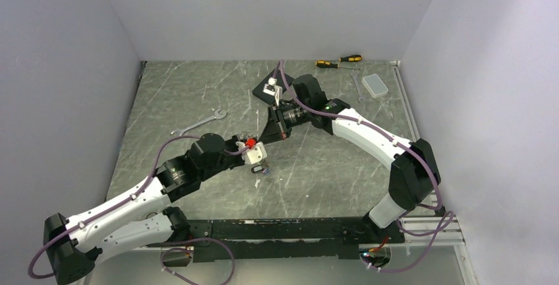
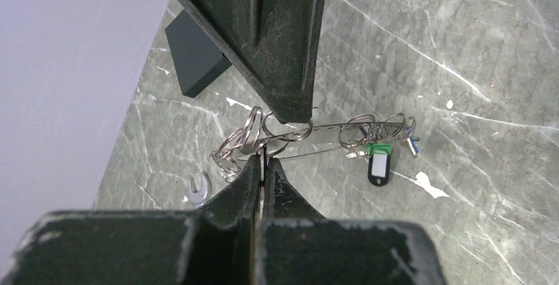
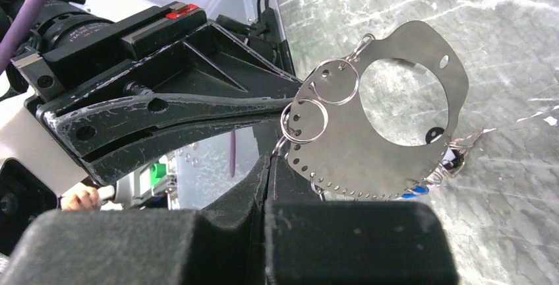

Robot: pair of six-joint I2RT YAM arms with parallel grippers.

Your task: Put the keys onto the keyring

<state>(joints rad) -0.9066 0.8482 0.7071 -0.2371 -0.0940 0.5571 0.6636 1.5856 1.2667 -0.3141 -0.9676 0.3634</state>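
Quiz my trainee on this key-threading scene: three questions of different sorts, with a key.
1. True or false: the left gripper and right gripper are both shut.
2. The plastic key tag hanging from the flat grey metal keyring has a top coloured: A red, B green, C orange.
3. Which tools lie by the far wall?
Key: 1 true; 2 B; 3 two yellow-and-black screwdrivers.

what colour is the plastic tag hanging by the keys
Tag: black with a white insert, green at its top; left wrist view shows it best.
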